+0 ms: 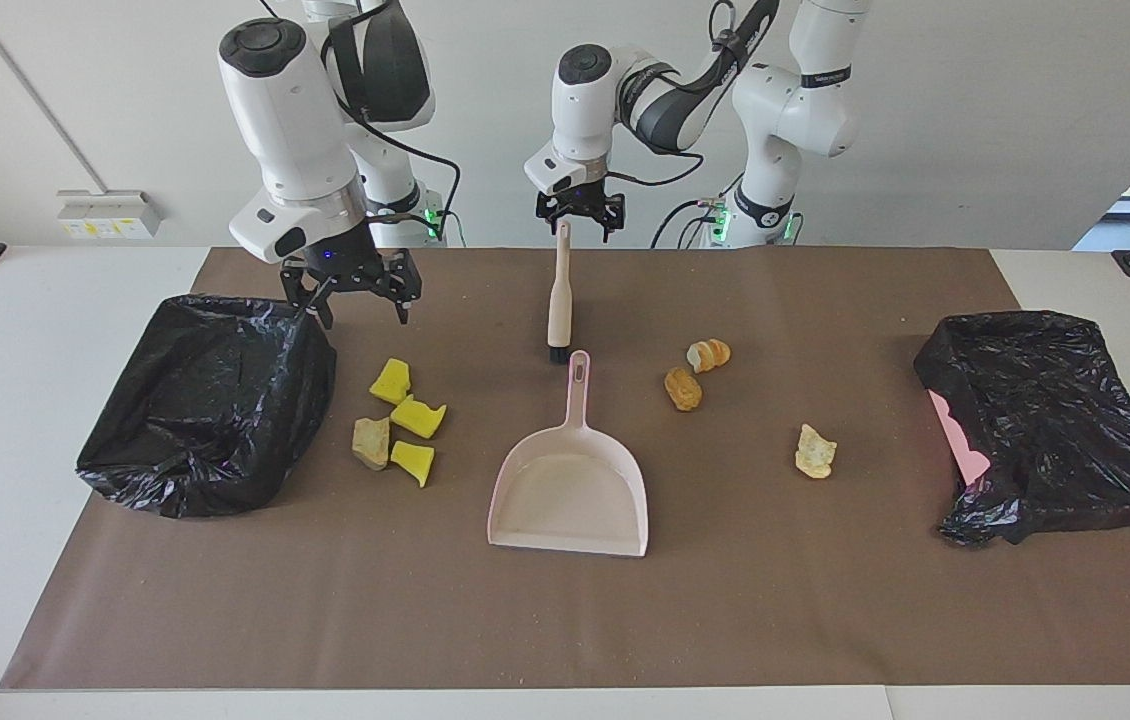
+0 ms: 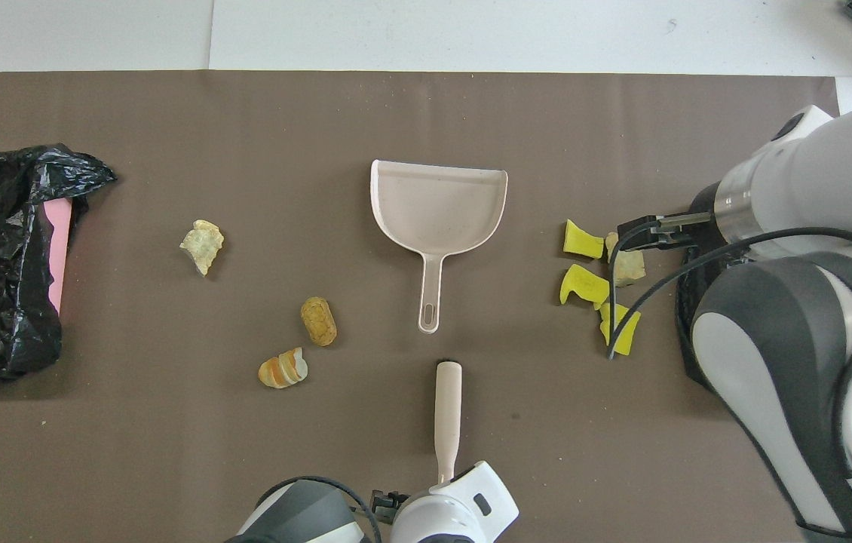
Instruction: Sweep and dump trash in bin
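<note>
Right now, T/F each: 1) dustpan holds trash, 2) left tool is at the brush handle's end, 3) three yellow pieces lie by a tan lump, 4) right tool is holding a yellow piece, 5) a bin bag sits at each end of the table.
1) The dustpan holds trash. False: its tray is bare; every scrap lies on the mat.
2) The left tool is over the end of the brush handle. True.
3) Three yellow sponge pieces lie beside a tan lump. True.
4) The right tool grips a yellow piece. False: it hangs open and empty beside the bin bag.
5) A black bin bag sits at each end; the second is at the left arm's end. True.
</note>
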Robot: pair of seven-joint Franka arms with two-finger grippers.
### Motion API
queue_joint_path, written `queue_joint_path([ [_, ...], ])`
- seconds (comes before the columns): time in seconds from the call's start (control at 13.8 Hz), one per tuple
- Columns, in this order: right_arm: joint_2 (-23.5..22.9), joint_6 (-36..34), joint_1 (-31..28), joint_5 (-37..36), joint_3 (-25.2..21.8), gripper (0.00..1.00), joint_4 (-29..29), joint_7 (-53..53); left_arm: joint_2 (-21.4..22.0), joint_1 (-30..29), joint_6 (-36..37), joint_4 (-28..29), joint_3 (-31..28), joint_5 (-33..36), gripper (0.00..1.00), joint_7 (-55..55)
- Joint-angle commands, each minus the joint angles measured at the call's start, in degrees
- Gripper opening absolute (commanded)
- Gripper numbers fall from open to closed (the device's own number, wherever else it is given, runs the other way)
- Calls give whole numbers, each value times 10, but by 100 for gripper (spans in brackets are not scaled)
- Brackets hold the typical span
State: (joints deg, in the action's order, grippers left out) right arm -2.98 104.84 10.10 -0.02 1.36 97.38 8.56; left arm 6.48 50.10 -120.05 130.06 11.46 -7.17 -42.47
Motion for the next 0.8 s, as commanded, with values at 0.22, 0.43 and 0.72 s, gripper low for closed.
queue_joint_path([
  [0.22, -42, 34, 18, 5, 0, 100, -35, 52, -4, 29, -57, 34, -7, -6, 100, -13],
  [0.43, -46, 35, 19, 6, 0, 100, -34, 60, -23, 29, -80, 34, -8, -6, 100, -11],
  [0.72, -58, 36, 24, 11, 0, 100, -33, 60, -57, 30, -77, 27, -8, -6, 95, -17],
])
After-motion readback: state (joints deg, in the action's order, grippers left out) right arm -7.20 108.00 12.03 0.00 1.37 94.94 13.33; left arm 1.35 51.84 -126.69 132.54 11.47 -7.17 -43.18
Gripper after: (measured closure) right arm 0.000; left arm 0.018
